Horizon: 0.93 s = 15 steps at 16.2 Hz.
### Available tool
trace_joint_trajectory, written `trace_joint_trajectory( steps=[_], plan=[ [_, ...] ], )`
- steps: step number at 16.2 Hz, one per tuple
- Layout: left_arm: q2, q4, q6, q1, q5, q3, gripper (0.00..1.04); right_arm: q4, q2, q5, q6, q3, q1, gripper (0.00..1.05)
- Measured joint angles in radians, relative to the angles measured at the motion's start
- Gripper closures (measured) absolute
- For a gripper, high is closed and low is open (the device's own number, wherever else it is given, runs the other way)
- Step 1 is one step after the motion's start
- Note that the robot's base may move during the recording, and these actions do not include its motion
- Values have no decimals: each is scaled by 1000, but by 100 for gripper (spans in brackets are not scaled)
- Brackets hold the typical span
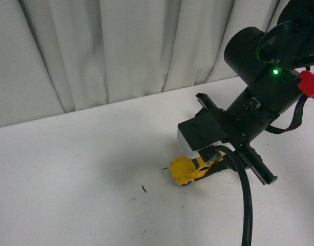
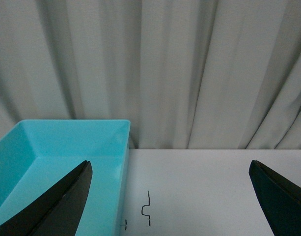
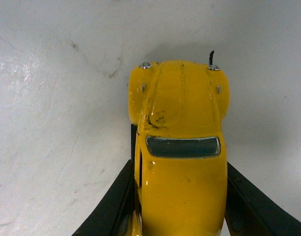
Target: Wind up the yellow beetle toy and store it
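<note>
The yellow beetle toy (image 1: 186, 169) sits on the white table at the right of the front view. My right gripper (image 1: 205, 166) is shut on it, its black fingers (image 3: 113, 204) pressed against both of the car's sides. In the right wrist view the toy (image 3: 182, 147) fills the middle, roof up, its nose pointing away from the gripper. My left gripper (image 2: 170, 196) is open and empty above the table, next to a turquoise bin (image 2: 52, 152); its two black fingers (image 2: 67, 204) stand wide apart. The left arm is out of the front view.
A grey curtain (image 1: 121, 46) hangs behind the table's far edge. Small black marks (image 1: 144, 188) lie on the table left of the toy. A black line mark (image 2: 146, 209) shows on the table beside the bin's wall. A thick black cable (image 1: 246, 205) hangs from the right arm.
</note>
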Motion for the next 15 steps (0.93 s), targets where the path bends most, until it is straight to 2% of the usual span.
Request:
trace_joint_trajectory(
  steps=[10, 15],
  plan=[
    [0, 0, 0, 0, 0, 0, 7, -24, 13, -72, -40, -18, -160, 63],
    [0, 0, 0, 0, 0, 0, 7, -41, 6, -66, -53, -27, -253, 63]
  ],
)
